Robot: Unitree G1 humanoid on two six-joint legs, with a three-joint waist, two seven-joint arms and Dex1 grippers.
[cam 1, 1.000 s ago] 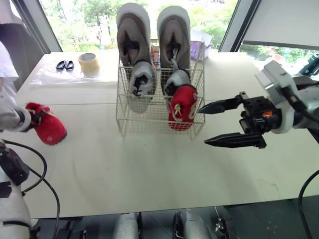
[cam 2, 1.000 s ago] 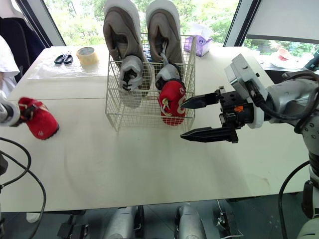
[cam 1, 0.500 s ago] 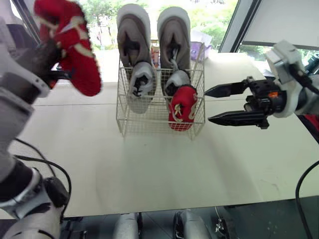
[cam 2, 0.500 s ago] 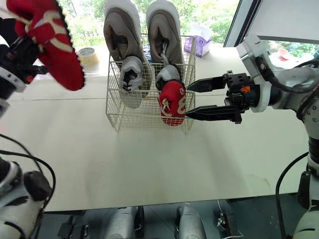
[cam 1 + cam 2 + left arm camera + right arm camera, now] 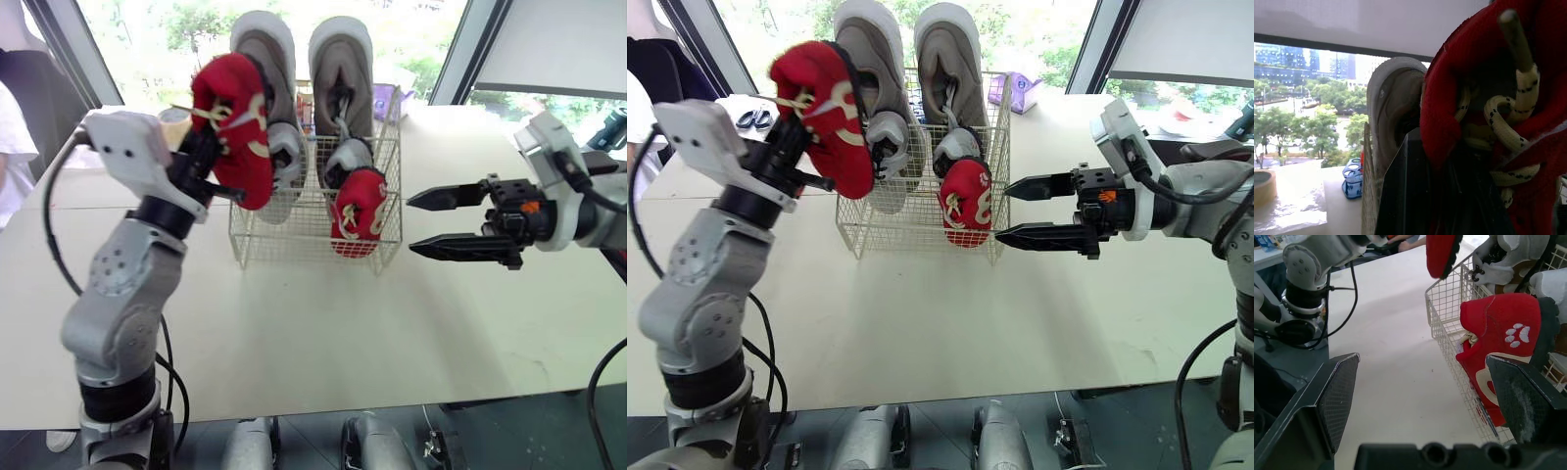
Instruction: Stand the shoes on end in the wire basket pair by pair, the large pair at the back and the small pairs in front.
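White table (image 5: 921, 323) lies under the right gripper (image 5: 1004, 211). Beyond that gripper, near the far edge, a purple tissue box (image 5: 1016, 90) sits by the window. Across by the left gripper (image 5: 818, 162), black-handled scissors (image 5: 750, 118) lie flat just behind its wrist, and a tan tape roll (image 5: 1261, 190) rests ahead of it. A person's white sleeve (image 5: 635, 110) shows further out on that side. Green trees (image 5: 1019, 34) stand outside.

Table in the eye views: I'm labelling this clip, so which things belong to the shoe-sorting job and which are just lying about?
Job: wire basket, large grey pair, small grey pair, red shoe in the basket, raised red shoe.
Lying about: scissors, purple pack.
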